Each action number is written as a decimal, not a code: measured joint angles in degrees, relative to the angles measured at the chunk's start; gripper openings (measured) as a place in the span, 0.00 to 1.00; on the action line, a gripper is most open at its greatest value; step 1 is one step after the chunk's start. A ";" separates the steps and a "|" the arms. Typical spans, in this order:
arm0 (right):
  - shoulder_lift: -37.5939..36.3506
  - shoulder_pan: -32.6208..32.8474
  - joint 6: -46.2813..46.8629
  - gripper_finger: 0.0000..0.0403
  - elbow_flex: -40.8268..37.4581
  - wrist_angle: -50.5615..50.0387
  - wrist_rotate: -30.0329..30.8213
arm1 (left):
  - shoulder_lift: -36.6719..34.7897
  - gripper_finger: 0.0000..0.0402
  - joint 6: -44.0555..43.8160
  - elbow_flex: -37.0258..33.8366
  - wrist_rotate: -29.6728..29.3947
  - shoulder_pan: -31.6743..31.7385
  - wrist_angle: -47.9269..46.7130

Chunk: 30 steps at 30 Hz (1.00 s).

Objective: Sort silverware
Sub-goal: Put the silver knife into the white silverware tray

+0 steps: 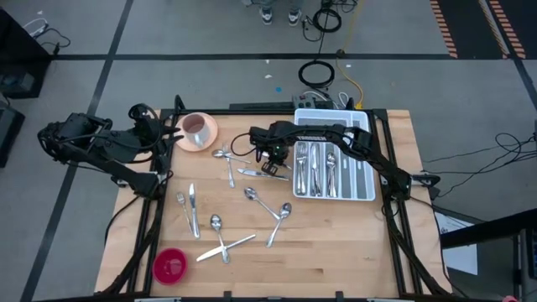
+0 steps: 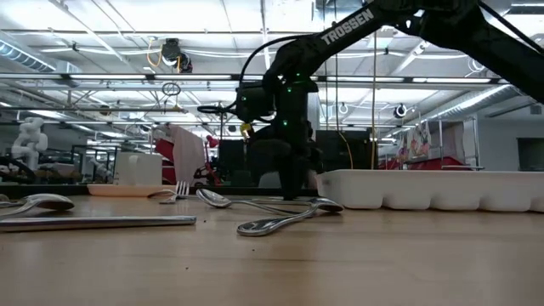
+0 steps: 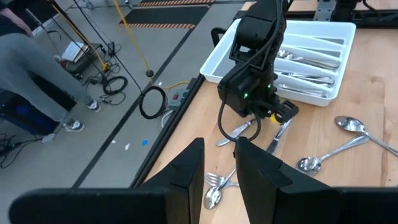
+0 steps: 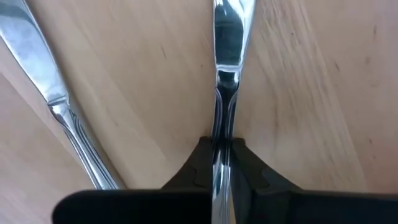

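Observation:
Loose silverware lies flat on the wooden table: spoons (image 1: 250,195), knives and a fork (image 1: 231,172). More pieces lie sorted in the white tray (image 1: 334,198). My right gripper (image 1: 273,162) has reached from the right past the tray's left side and points down at the table, shut on a table knife (image 4: 227,37). A second knife (image 4: 37,68) lies beside that one. My left gripper (image 3: 219,163) hovers open at the table's far left, near the pink cup (image 1: 195,127), and touches nothing. My right gripper pinches the table knife's handle (image 4: 222,121) between its two fingers (image 4: 198,155). It comes from above, pointing down, with the handle running out between the fingers and the blade stretching away from them. The knife appears to lie along the tabletop.
A red round dish (image 1: 170,265) sits at the near left corner. The pink cup stands on its saucer at the far left. A crossed knife and spoon (image 1: 222,247) lie near the front edge. Bare wood shows in front of the tray (image 1: 336,243).

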 joint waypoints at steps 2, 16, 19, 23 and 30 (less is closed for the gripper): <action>0.28 -0.02 0.01 0.00 2.89 -1.72 -0.12 | -0.01 0.24 -0.01 0.00 -0.01 0.00 -0.01; 0.73 0.09 6.06 0.00 14.81 -5.29 -1.20 | -0.01 0.24 0.12 0.00 -0.01 0.00 -0.21; 0.71 0.20 7.59 0.00 16.46 -8.71 -1.19 | 0.01 0.24 0.10 0.00 0.01 0.00 -1.06; 0.70 -0.03 8.22 0.00 20.12 -12.52 -0.63 | -0.01 0.24 -0.03 0.00 0.00 0.00 -2.84; -1.08 -0.45 10.26 0.00 25.22 -15.77 -0.77 | -0.01 0.24 0.03 0.00 0.00 0.00 -3.20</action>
